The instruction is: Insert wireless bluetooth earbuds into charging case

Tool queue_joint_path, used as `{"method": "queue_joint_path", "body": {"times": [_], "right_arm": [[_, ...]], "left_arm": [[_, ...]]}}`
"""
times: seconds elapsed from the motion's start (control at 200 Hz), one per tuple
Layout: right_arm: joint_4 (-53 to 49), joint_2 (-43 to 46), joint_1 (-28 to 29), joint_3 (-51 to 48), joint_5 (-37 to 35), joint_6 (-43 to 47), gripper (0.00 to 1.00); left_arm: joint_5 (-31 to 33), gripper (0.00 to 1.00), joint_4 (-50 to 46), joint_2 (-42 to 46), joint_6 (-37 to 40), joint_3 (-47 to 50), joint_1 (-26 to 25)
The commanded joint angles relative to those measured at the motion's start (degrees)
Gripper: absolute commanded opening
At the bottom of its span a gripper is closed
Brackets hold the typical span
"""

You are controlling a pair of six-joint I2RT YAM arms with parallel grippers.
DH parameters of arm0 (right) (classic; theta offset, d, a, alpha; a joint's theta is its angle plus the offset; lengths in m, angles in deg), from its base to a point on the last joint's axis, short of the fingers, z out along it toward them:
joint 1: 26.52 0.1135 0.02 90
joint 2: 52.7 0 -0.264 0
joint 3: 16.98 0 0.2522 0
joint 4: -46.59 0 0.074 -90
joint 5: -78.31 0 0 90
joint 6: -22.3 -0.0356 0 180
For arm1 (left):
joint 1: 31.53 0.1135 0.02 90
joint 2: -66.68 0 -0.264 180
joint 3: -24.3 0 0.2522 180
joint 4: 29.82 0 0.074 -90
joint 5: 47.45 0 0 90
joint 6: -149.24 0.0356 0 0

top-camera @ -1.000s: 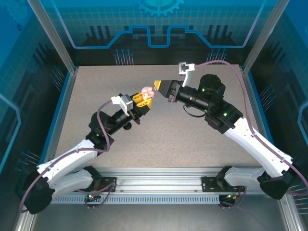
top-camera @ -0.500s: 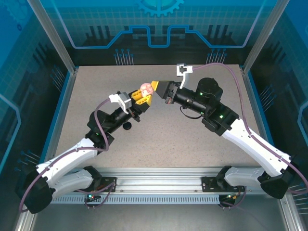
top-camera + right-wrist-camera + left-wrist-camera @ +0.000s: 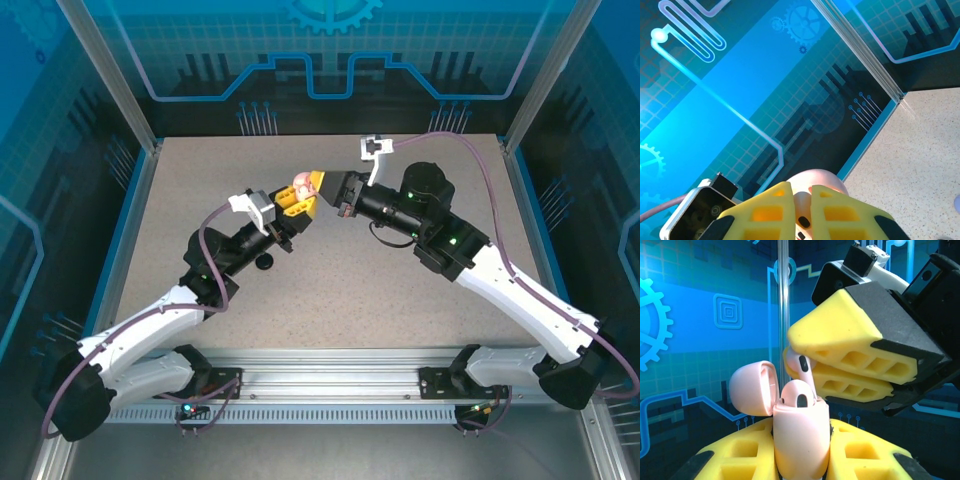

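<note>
My left gripper (image 3: 297, 203) is shut on a pale pink charging case (image 3: 303, 184) and holds it above the table with its lid (image 3: 752, 387) swung open to the left. One pink earbud (image 3: 797, 395) sits in the case (image 3: 800, 440). My right gripper (image 3: 322, 184) is shut on a second pink earbud (image 3: 805, 367), pinched between its yellow fingers (image 3: 850, 335). That earbud's stem points down at the case's open top, right behind the seated one. In the right wrist view the held earbud (image 3: 802, 212) shows between the pads, with the case's pink dome (image 3: 822, 177) just beyond.
A small dark round object (image 3: 264, 263) lies on the speckled table (image 3: 400, 300) under the left arm. Blue printed walls and metal posts (image 3: 125, 90) enclose the table on three sides. Both arms meet above the table's middle back.
The right gripper has moved left with its earbud, closing the gap to the open case. The left gripper has held the case nearly still.
</note>
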Motion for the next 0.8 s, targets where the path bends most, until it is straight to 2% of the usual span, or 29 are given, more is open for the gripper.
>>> {"method": "queue_joint_path", "body": {"times": [0.0, 0.45, 0.705, 0.795], "right_arm": [[1.36, -0.14, 0.96, -0.67, -1.07, 0.46, 0.11], [-1.85, 0.44, 1.06, -2.06, -2.23, 2.38, 0.12], [-2.33, 0.48, 1.08, -1.15, -3.76, 2.61, 0.37], [-2.98, 0.48, 0.99, 0.14, -4.17, 3.25, 0.51]], "left_arm": [[0.05, 0.00, 2.67, 0.00, -1.16, -2.07, -0.41], [0.20, 0.00, 2.59, 0.09, -0.93, -2.25, -0.45], [0.00, 0.00, 2.28, 0.00, -1.23, -2.04, -0.53], [0.06, 0.00, 2.20, -0.09, -1.42, -1.90, -0.50]]}}
